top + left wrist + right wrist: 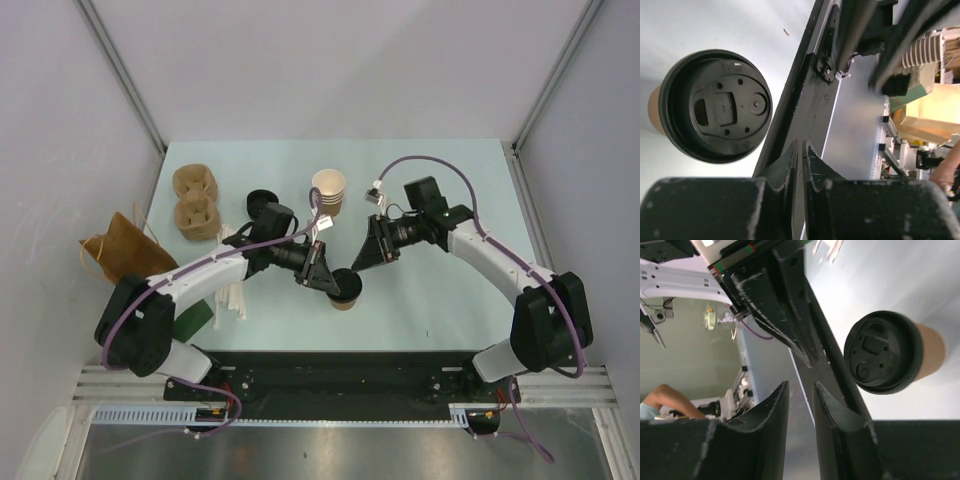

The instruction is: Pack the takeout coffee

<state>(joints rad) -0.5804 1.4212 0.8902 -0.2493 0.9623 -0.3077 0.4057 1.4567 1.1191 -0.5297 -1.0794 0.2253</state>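
Note:
The takeout coffee (346,292), a small tan paper cup with a round black lid, stands on the table near the front middle. It shows in the left wrist view (717,105) and in the right wrist view (885,352). My left gripper (328,282) hovers just left of the cup and above it. Its jaws (801,142) are shut with only a hairline gap and hold nothing. My right gripper (356,264) hovers just behind and right of the cup. Its jaws (801,384) stand a little apart and are empty.
A stack of nested tan cups (328,190) and a loose black lid (261,200) stand at the back. A pulp cup carrier (195,200) and a brown paper bag (120,250) lie at the left. A green bag (193,322) and white sticks (235,295) lie under my left arm.

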